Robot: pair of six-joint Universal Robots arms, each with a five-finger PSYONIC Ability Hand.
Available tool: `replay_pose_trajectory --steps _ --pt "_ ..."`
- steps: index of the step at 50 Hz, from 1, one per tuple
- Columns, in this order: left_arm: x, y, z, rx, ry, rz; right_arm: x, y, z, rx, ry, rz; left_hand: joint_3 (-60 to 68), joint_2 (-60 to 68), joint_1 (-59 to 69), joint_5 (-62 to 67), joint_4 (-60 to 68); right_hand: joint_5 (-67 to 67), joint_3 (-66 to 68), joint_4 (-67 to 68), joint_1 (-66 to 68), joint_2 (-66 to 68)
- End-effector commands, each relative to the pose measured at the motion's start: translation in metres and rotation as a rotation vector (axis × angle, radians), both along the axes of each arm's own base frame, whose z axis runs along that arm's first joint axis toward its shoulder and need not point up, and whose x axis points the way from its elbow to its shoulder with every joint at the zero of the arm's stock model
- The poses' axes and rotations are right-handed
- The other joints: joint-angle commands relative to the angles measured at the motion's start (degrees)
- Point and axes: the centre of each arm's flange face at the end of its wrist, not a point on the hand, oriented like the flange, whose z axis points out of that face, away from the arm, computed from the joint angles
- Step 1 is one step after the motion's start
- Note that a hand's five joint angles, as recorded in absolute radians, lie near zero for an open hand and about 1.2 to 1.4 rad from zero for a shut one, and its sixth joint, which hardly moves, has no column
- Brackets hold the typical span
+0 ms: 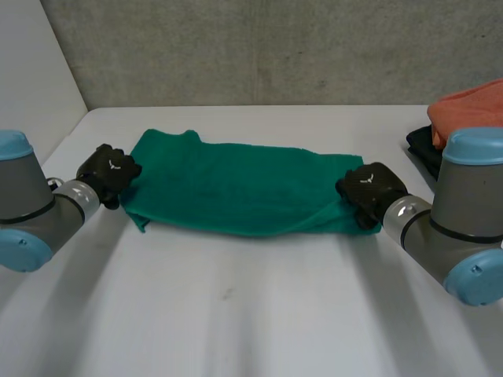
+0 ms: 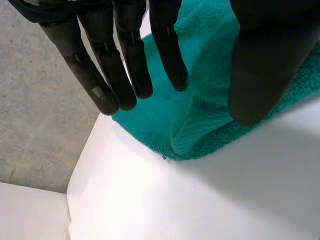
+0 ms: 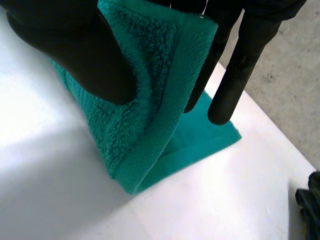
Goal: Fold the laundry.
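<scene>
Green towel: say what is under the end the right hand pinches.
Under the raised end of the green towel, fingers of the right hand show, plus a flat lower layer on the white table. Anything beneath that is covered.

Left arm [image 1: 35, 208] and right arm [image 1: 460, 212] reach forward, one hand at each end of the green towel [image 1: 236, 188].
My left hand [image 1: 110, 171] holds its fingers [image 2: 125, 65] straight, thumb apart. My right hand [image 1: 369, 188] pinches a towel corner between thumb [image 3: 75, 45] and straight fingers [image 3: 240, 65].

A lab: bare concrete wall [image 1: 275, 47] behind white table [image 1: 236, 314].
</scene>
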Motion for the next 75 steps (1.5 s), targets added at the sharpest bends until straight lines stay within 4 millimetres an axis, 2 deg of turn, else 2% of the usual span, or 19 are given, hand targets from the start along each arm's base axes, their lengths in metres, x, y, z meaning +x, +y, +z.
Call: replay_pose_trajectory --steps 1,8,14,15,21,27,31,33,35,41,46,54,63,69,71,72,73,75 --pt "0.000 0.003 0.020 0.041 0.108 0.030 -0.008 -0.003 0.004 0.016 -0.018 -0.058 -11.9 -11.9 -11.2 -11.5 -11.6 11.5 11.8 11.6 15.0 12.9" --pt "0.013 0.017 0.019 0.216 0.217 0.113 -0.016 -0.003 0.003 0.081 -0.047 -0.143 -13.5 -13.4 -12.7 -13.1 -13.1 11.5 11.8 11.6 15.0 12.9" --pt "0.025 0.022 0.022 0.301 0.324 0.201 -0.018 -0.005 0.001 0.105 -0.074 -0.177 3.7 3.7 4.4 4.1 4.0 11.5 11.8 11.6 15.0 12.9" --pt "0.026 0.022 0.021 0.324 0.347 0.216 -0.018 -0.007 0.001 0.107 -0.077 -0.182 10.2 10.3 10.9 10.6 10.6 11.5 11.8 11.6 15.0 12.9" --pt "0.025 0.027 0.013 0.403 0.353 0.238 -0.024 -0.014 0.001 0.105 -0.079 -0.201 16.0 16.1 16.7 16.4 16.4 11.5 11.8 11.6 15.0 12.9" --pt "0.013 0.024 0.005 0.428 0.324 0.209 -0.024 -0.014 0.001 0.106 -0.078 -0.202 12.8 12.9 13.5 13.2 13.2 11.5 11.8 11.6 15.0 12.9" --pt "0.002 0.021 0.000 0.434 0.309 0.190 -0.023 -0.012 0.001 0.110 -0.075 -0.199 1.2 1.3 1.9 1.6 1.6 11.5 11.8 11.6 15.0 12.9" --pt "-0.007 0.018 0.000 0.423 0.302 0.180 -0.023 -0.012 0.001 0.109 -0.077 -0.199 -8.9 -8.8 -8.2 -8.5 -8.5 11.5 11.8 11.6 15.0 12.9" --pt "-0.013 0.015 0.001 0.409 0.304 0.167 -0.023 -0.012 0.002 0.106 -0.077 -0.199 -11.8 -11.7 -11.0 -11.4 -11.4 11.5 11.8 11.6 15.0 12.9" --pt "-0.045 0.006 0.016 0.339 0.359 0.096 -0.024 -0.011 0.001 0.110 -0.075 -0.200 -14.0 -13.9 -13.2 -13.6 -13.6 11.5 11.8 11.6 15.0 12.9" --pt "-0.072 0.002 0.010 0.317 0.360 0.081 -0.026 -0.013 0.000 0.113 -0.075 -0.207 -12.6 -12.5 -11.9 -12.2 -12.2 11.5 11.8 11.6 15.0 12.9" --pt "-0.075 -0.005 -0.003 0.316 0.297 0.182 -0.029 -0.014 -0.001 0.116 -0.075 -0.213 -11.6 -11.5 -10.9 -11.2 -11.2 11.5 11.8 11.6 15.0 12.9" --pt "-0.081 -0.003 -0.012 0.313 0.259 0.146 -0.030 -0.016 -0.001 0.115 -0.077 -0.212 -10.6 -10.5 -9.9 -10.2 -10.2 11.5 11.8 11.6 15.0 12.9" --pt "-0.088 -0.003 -0.018 0.284 0.238 0.131 -0.030 -0.016 -0.002 0.119 -0.075 -0.212 1.6 1.7 2.4 2.0 2.0 11.5 11.8 11.6 15.0 12.9" --pt "-0.089 -0.004 -0.017 0.269 0.232 0.130 -0.030 -0.016 -0.002 0.118 -0.076 -0.212 11.5 11.6 12.3 11.9 11.9 11.5 11.8 11.6 15.0 12.9" --pt "-0.088 -0.005 -0.016 0.259 0.228 0.137 -0.030 -0.016 -0.001 0.114 -0.076 -0.211 29.2 29.3 30.0 29.6 29.6 11.5 11.8 11.6 15.0 12.9" --pt "-0.087 -0.007 -0.014 0.248 0.229 0.143 -0.030 -0.017 -0.001 0.113 -0.075 -0.212 39.1 39.2 39.8 39.5 39.5 11.5 11.8 11.6 15.0 12.9" --pt "-0.084 -0.008 -0.011 0.237 0.228 0.157 -0.032 -0.018 0.001 0.107 -0.072 -0.214 39.2 39.3 39.9 39.6 39.6 11.5 11.8 11.6 15.0 12.9"
